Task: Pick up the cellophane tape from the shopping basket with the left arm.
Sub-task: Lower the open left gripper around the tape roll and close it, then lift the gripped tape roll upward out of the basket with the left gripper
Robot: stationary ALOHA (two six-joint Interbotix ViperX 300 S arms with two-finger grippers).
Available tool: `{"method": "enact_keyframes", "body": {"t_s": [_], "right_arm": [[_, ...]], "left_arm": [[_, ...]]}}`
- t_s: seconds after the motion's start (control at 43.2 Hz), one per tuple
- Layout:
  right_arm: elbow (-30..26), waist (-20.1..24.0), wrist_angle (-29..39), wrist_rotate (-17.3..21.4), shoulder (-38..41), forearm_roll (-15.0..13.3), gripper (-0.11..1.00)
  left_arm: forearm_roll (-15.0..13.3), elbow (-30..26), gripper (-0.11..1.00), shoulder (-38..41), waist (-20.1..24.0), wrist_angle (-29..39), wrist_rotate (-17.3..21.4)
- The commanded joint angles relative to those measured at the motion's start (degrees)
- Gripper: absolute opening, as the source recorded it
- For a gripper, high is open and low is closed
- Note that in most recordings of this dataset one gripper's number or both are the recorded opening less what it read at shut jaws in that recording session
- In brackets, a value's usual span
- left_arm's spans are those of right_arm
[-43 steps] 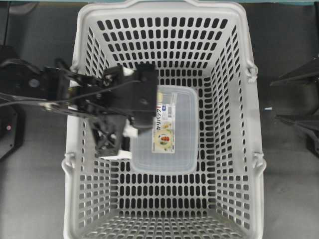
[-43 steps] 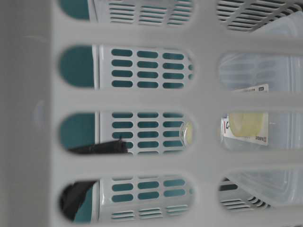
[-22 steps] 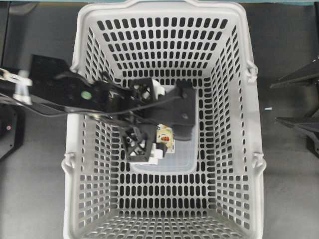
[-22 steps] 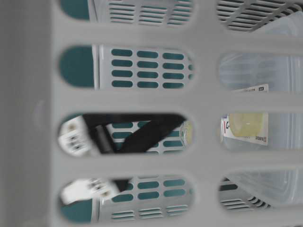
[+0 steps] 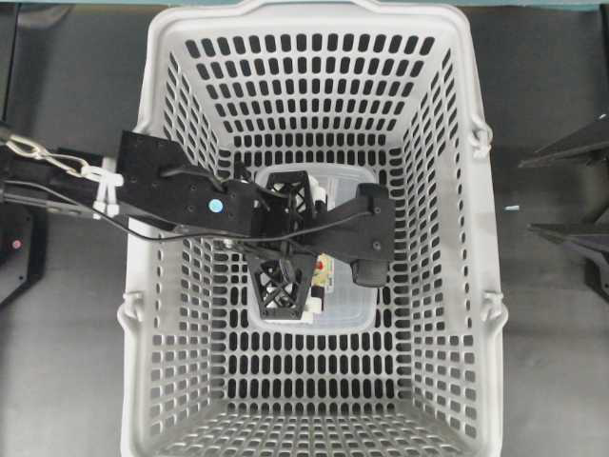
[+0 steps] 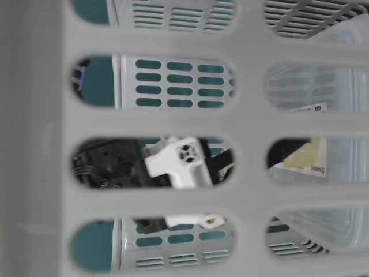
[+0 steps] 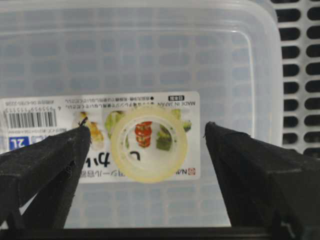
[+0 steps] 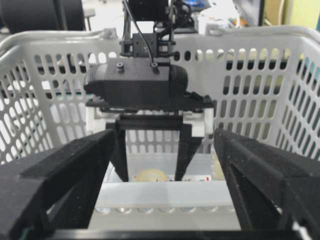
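- Reaching further into the shopping basket [image 5: 143, 286] than a second ago, the left arm [image 5: 190, 195] now hangs over the clear box [image 5: 354, 181] in the overhead view.
- Table-level: a black fingertip has dropped into sight, beside the cellophane tape [image 6: 302, 154].
- Left wrist: left gripper [image 7: 147, 145] gapes wide, empty, straddling the tape lying flat on the box's label [image 7: 60, 117]; closing looks next.
- Right wrist: right gripper [image 8: 162, 165] spread, empty, outside the basket.

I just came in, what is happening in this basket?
The left arm reaches into the grey shopping basket. Its left gripper is open, with the cellophane tape between the fingers but not yet gripped. The tape lies on a clear plastic box. The right gripper waits open outside the basket.
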Motion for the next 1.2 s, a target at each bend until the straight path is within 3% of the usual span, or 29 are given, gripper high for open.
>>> {"method": "enact_keyframes", "body": {"t_s": [0.0, 0.324, 0.393, 0.509, 0.578, 0.717, 1.018, 1.18], "right_arm": [[-0.44, 0.18, -0.62, 0.09, 0.26, 0.18, 0.77], [-0.35, 0.18, -0.62, 0.18, 0.26, 0.09, 0.77], [-0.44, 0.18, -0.62, 0.18, 0.18, 0.09, 0.77], [-0.35, 0.18, -0.62, 0.18, 0.18, 0.09, 0.77], [-0.35, 0.18, -0.62, 0.18, 0.18, 0.18, 0.77], [-0.35, 0.18, -0.62, 0.18, 0.18, 0.18, 0.77], [-0.26, 0.18, -0.62, 2.64, 0.09, 0.18, 0.77], [-0.26, 0.18, -0.62, 2.72, -0.09, 0.18, 0.77]], "left_arm": [[0.18, -0.44, 0.9, 0.0, 0.35, -0.26, 0.18], [0.18, -0.35, 0.85, 0.88, 0.18, 0.18, 0.26], [0.18, -0.7, 0.77, 0.79, 0.18, 0.88, 0.26], [0.18, -1.23, 0.51, 0.09, 0.18, 2.37, 1.41], [0.18, -2.02, 0.5, -0.97, 0.18, 3.6, 2.72], [0.18, -6.06, 0.5, -3.34, 0.09, 8.53, 4.83], [0.18, -23.99, 0.5, -5.8, -0.7, 25.84, 4.83], [0.18, -30.23, 0.5, -5.45, -1.14, 30.94, 4.66]]}}
